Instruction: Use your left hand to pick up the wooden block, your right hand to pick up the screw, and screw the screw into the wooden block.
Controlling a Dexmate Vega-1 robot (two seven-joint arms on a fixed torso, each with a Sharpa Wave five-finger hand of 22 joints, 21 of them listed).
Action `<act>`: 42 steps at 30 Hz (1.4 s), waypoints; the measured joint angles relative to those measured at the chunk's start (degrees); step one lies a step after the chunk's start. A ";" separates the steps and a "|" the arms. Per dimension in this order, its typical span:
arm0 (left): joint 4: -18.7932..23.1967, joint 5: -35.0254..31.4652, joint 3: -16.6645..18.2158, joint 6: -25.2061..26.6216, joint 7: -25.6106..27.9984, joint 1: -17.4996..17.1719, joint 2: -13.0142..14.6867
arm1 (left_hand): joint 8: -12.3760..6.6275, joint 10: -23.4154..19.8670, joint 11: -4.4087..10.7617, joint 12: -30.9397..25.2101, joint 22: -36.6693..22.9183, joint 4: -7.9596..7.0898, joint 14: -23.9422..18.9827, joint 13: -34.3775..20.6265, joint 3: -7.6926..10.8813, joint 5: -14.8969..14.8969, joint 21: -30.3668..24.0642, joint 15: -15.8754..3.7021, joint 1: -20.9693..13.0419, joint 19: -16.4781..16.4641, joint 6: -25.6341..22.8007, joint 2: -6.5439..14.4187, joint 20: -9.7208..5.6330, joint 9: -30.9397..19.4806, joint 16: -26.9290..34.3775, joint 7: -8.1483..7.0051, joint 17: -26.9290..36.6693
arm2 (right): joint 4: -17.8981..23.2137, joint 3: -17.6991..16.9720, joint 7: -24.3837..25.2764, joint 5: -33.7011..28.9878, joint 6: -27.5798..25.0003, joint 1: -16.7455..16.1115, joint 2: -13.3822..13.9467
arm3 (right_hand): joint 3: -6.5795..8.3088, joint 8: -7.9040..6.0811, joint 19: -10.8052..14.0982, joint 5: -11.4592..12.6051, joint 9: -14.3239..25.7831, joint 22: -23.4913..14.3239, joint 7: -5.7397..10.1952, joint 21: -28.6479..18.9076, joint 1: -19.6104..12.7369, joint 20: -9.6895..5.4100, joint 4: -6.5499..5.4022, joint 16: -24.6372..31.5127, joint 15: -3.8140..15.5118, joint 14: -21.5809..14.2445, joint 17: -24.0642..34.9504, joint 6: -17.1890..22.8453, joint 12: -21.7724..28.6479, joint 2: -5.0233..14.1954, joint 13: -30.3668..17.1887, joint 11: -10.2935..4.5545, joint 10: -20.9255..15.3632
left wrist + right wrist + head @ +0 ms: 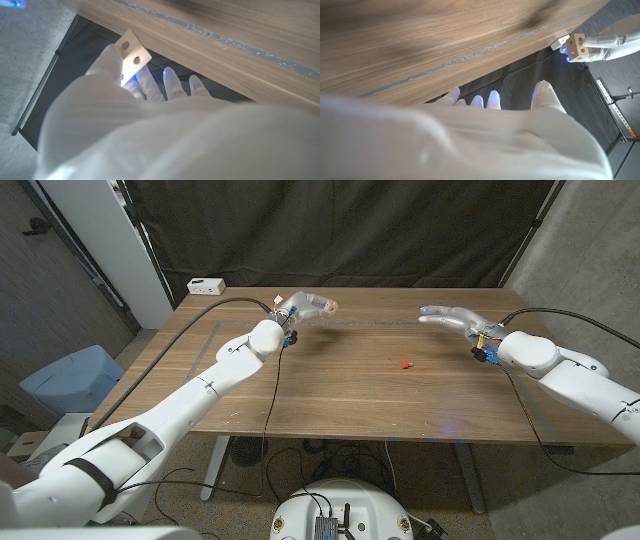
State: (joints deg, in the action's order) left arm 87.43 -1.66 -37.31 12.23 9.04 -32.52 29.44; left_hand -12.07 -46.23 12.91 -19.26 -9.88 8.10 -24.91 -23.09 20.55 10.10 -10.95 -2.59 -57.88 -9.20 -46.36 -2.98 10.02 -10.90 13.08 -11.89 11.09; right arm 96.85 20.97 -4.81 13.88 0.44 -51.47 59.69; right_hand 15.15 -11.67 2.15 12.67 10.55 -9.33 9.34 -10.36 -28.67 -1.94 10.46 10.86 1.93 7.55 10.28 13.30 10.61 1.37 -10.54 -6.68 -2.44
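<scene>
Left hand (296, 308) held the wooden block (326, 306) above the table's (340, 395) far middle, block at its fingertips, long axis pointing right. Right hand (452, 317) hovered far right, fingers spread, holding nothing. Red screw (405, 364) lay on the table nearer, apart from both hands; its tip pointed right.

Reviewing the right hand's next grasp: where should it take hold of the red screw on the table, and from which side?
Probably from above, pinching its sides: the screw lies small and low on the bare table, apart from the raised right hand. Its head is on the left and its tip points right.
</scene>
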 measured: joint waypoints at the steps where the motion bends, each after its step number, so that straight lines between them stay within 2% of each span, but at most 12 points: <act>1: -0.06 0.66 0.00 -0.02 -0.02 0.03 -0.04 | 0.00 0.12 -0.13 0.09 0.00 0.00 0.09 -0.01 0.00 0.00 0.00 -0.09 0.00 0.03 0.00 0.00 0.03 0.00 0.00 0.00 0.00 | 0.21 0.21 -0.24 -0.53 -0.17 0.22 0.60 | 0.10 0.00 0.00 0.00 0.00 0.00 0.00 0.00 -0.17 0.00 0.03 0.00 0.04 -0.22 0.00 0.00 0.00 -0.15 0.00 -0.11 0.12; 5: -0.43 2.10 0.01 -0.07 -0.33 0.28 -0.23 | 0.00 0.25 -0.25 0.23 0.00 0.22 0.21 -0.05 -0.22 0.00 0.36 0.03 -0.22 0.43 0.00 0.22 0.18 0.01 0.00 0.00 0.00 | 0.82 0.74 -1.12 -2.65 -0.73 0.78 2.04 | 0.52 0.00 0.17 -0.43 0.00 0.00 0.32 0.00 -1.66 0.12 0.21 0.00 0.12 -0.30 0.00 -0.32 -0.01 -0.92 0.00 -1.04 1.04; 9: -0.57 2.95 -0.06 -0.07 -0.63 0.62 -0.34 | 0.12 0.68 -0.08 0.66 0.00 0.05 1.27 -0.05 -0.38 0.00 0.58 0.04 -0.22 1.57 0.00 0.22 0.15 0.01 -0.41 0.00 0.00 | 1.28 1.03 -2.03 -4.73 -1.15 1.12 2.96 | 0.71 0.00 0.33 -0.87 0.00 0.00 0.65 0.00 -2.43 0.09 0.22 0.00 0.11 -0.30 0.00 -0.65 -0.25 -1.05 0.01 -1.31 1.76; 16: -0.82 4.65 -0.40 0.46 -1.58 1.15 -0.36 | 0.23 1.24 -0.19 1.11 0.00 0.29 2.37 -0.18 -0.61 0.00 0.59 0.15 -0.23 2.90 0.41 0.22 0.61 0.01 -0.89 -0.41 0.09 | 2.37 1.69 -3.54 -7.86 -1.40 1.94 4.85 | 1.01 0.68 0.52 -1.32 -0.01 -0.04 1.13 0.00 -4.10 0.53 0.06 0.00 0.11 -0.29 -0.01 -1.78 -0.25 -1.51 0.01 -0.92 3.62; 20: -1.08 6.01 -0.44 0.54 -2.17 1.37 -0.39 | 0.23 1.23 -0.20 1.56 0.00 0.18 2.56 -0.18 -0.71 0.00 0.59 0.08 -0.23 3.26 0.41 0.22 0.41 0.01 -0.89 -0.41 0.09 | 3.10 2.34 -4.59 -10.28 -1.40 2.63 5.95 | 1.25 0.68 0.31 -1.32 -0.01 -0.16 1.12 0.00 -4.47 0.73 -0.18 0.00 0.11 -0.29 -0.01 -2.39 -0.25 -1.88 0.01 -1.40 4.11; 24: -1.52 7.32 -0.45 0.37 -2.97 1.60 -0.41 | 0.23 1.74 -0.31 1.90 0.00 0.18 3.57 -0.18 -0.97 0.00 0.59 -0.08 -0.23 4.31 1.01 0.22 0.19 0.02 -1.01 -0.42 0.09 | 3.63 2.88 -5.30 -12.57 -1.04 3.19 6.68 | 1.25 0.68 0.55 -1.32 -0.01 -0.16 1.11 0.00 -4.84 0.97 -0.18 0.00 0.11 -0.29 -0.01 -2.38 -0.25 -2.25 0.01 -1.15 4.36; 27: -1.86 8.06 -0.45 -0.05 -3.51 1.75 -0.41 | 0.23 1.74 -0.31 2.11 0.00 0.30 3.87 -0.18 -1.09 0.00 0.59 0.22 -0.23 4.70 1.02 0.22 -0.20 0.02 -1.23 -0.41 0.09 | 3.91 3.17 -5.60 -14.33 -0.48 3.50 7.00 | 1.25 0.68 0.62 -1.66 0.27 -0.16 1.13 -0.28 -5.04 1.04 -0.18 0.00 0.11 -0.29 -0.01 -2.40 -0.25 -2.45 0.01 -1.40 4.73; 42: -4.21 11.01 -0.85 -2.44 -6.64 2.83 -0.65 | 0.23 2.05 0.00 2.55 0.00 0.07 4.48 -0.17 -1.32 0.00 0.58 0.21 -0.01 5.63 1.01 0.44 0.10 0.03 -1.22 -0.41 0.10 | 3.69 4.33 -6.78 -22.21 3.78 5.05 7.48 | 1.71 0.67 1.76 -1.66 0.27 -0.15 2.09 -0.28 -6.57 0.92 -0.19 0.00 0.11 -0.29 -0.01 -2.29 -0.25 -2.93 0.01 -2.04 5.36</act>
State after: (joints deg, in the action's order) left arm 83.22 9.35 -38.16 9.79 2.40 -29.70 28.79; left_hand -11.84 -44.18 12.91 -16.71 -9.88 8.17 -20.43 -23.27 19.23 10.10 -10.37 -2.38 -57.88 -3.57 -45.35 -2.54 10.12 -10.87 11.86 -12.30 11.19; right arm 100.54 25.30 -11.59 -8.33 4.22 -46.42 67.17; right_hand 16.86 -11.00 3.90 11.02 10.82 -9.48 11.42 -10.64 -35.24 -1.02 10.27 10.86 2.05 7.26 10.27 11.01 10.36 -1.56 -10.53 -8.72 2.92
